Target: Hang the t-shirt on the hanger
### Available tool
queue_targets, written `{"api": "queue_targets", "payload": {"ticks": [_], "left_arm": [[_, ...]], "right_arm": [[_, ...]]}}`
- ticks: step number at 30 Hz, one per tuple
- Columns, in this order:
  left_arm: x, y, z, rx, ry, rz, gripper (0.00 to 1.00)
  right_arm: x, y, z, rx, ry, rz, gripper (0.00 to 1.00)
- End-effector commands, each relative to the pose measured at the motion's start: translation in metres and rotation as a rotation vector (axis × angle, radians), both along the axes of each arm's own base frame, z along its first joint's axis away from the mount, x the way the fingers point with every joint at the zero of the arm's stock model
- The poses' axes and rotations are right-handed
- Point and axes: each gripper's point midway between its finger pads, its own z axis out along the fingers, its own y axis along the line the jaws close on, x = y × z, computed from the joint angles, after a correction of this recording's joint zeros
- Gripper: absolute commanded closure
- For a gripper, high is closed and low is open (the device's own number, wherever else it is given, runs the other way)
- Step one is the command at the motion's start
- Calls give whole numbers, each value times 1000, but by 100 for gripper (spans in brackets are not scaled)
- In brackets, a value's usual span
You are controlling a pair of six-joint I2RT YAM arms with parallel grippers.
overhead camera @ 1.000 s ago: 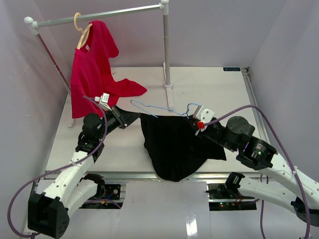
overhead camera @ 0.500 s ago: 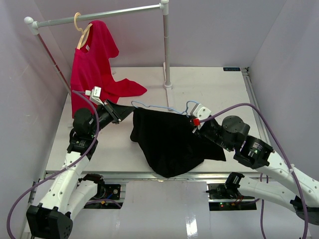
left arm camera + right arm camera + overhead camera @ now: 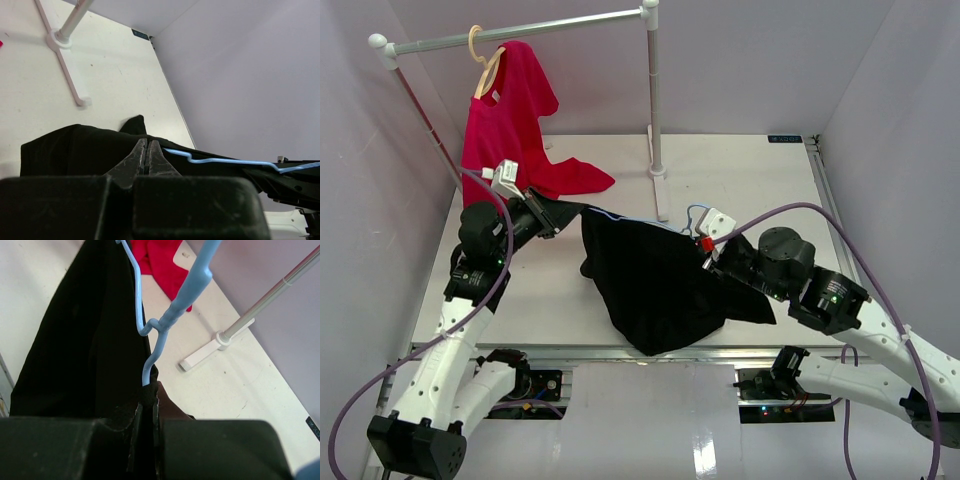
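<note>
Top external: clamps t-shirt (image 3: 655,285) at nine o'clock in closed left gripper (image 3: 560,213), at three in closed right gripper (image 3: 705,263), hanger (image 3: 638,221) at twelve.

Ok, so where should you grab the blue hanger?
Probably the hanger by its bare wire above the black shirt, coming from above with jaws across it. There the wire is thin, uncovered and runs sideways along the shirt's top edge; the rest hides in cloth.

Top view: high above near edge, tilted down over whole table (image 3: 740,170). Left wrist: low, tight over own fingers (image 3: 132,162), facing far right corner. Right wrist: equally tight, facing back-left. All three sharing t-shirt (image 3: 650,280), hanger (image 3: 191,285), rack foot (image 3: 657,172).
</note>
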Motion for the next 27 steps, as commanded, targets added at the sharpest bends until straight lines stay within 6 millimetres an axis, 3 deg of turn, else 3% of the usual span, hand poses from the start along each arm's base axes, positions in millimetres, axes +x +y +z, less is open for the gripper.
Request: {"api": "queue_targets", "payload": {"ticks": [1,6,12,13,17,27], "left_arm": [[23,42,30,75,-84,227,100],[22,38,37,110,-104,193,100],[14,5,32,70,-129,-17,100],[15,1,30,66,-120,-38,100],[16,-19,27,83,-118,-97,100],[-9,-46,45,78,-148,-161,100]], "right_arm": [[2,-15,-11,-87,38,-52,92],[6,-12,-13,-106,50,-60,92],[23,24,1,-73,31,-28,92],[29,32,-6,-97,43,-32,92],[58,46,0,-100,27,-135,92],[93,69,5,-35,53,-275,92]]}}
